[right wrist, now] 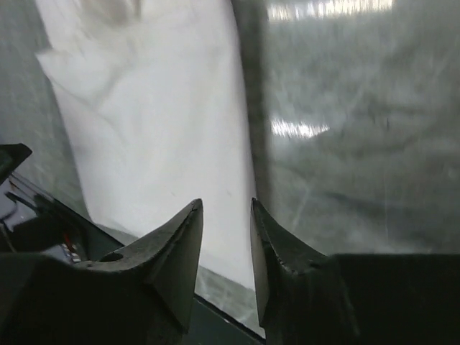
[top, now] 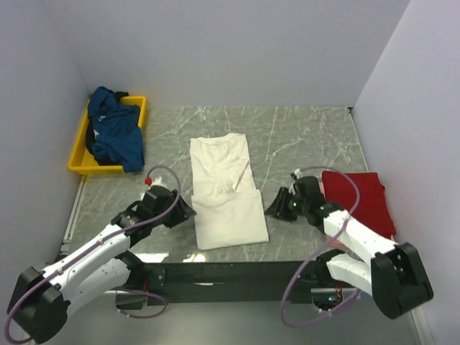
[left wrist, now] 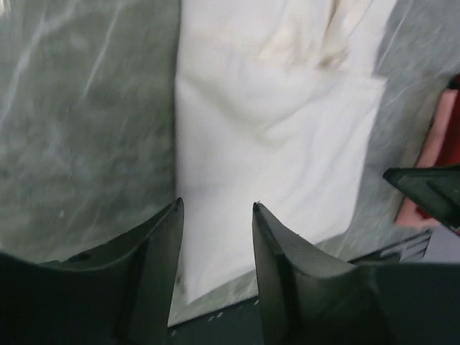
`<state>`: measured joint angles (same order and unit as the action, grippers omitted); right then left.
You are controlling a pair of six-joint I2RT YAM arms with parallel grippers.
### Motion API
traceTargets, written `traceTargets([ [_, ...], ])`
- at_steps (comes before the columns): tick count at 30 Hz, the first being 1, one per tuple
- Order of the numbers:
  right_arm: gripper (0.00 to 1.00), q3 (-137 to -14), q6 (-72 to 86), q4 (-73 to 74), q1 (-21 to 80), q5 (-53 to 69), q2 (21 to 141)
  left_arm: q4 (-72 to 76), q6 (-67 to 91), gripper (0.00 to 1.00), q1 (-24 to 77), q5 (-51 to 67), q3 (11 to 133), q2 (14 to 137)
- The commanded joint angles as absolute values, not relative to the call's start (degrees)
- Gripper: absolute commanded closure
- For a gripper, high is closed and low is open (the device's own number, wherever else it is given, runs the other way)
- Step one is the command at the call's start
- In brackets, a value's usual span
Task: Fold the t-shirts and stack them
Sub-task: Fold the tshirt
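Note:
A cream-white t-shirt [top: 224, 190] lies flat in the middle of the table, its lower part folded up over the body. My left gripper [top: 185, 213] sits at the shirt's left edge. In the left wrist view this gripper [left wrist: 215, 208] is open over the cream cloth [left wrist: 273, 144], holding nothing. My right gripper [top: 277, 205] is just off the shirt's right edge, and in the right wrist view it [right wrist: 225, 205] is open above the cloth's edge [right wrist: 165, 129]. A folded red t-shirt [top: 361, 198] lies at the right. A dark teal-blue t-shirt [top: 115, 133] is heaped in the tray.
The yellow tray [top: 77, 164] stands at the back left against the wall. White walls close in the marble table [top: 302, 136] on the left, back and right. The table's dark front edge [top: 237, 272] runs between the arm bases.

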<state>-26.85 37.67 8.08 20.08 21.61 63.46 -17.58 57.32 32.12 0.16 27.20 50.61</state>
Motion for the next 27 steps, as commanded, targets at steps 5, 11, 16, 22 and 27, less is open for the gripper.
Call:
traceTargets([
  [5, 0.53, -18.1, 40.3, 14.3, 26.6, 18.0, 51.2, -22.0, 67.0, 0.49, 42.1, 0.4, 20.1, 43.9],
  [11, 0.53, -15.1, 44.6, 13.9, 32.9, 15.9, 49.3, -20.9, 75.6, 0.52, 53.3, -2.3, 16.2, 43.9],
  [16, 0.53, -13.0, 47.1, 12.7, 35.8, 14.7, 49.5, -21.5, 80.2, 0.54, 59.5, -5.7, 14.9, 43.9],
  [22, 0.55, -12.2, 48.5, 11.1, 37.2, 14.4, 50.6, -19.2, 82.3, 0.54, 61.3, -7.6, 15.1, 47.4],
  [27, 0.60, -11.7, 49.0, 11.3, 37.3, 13.3, 49.7, -19.2, 83.6, 0.55, 62.1, -10.4, 15.1, 49.1],
])
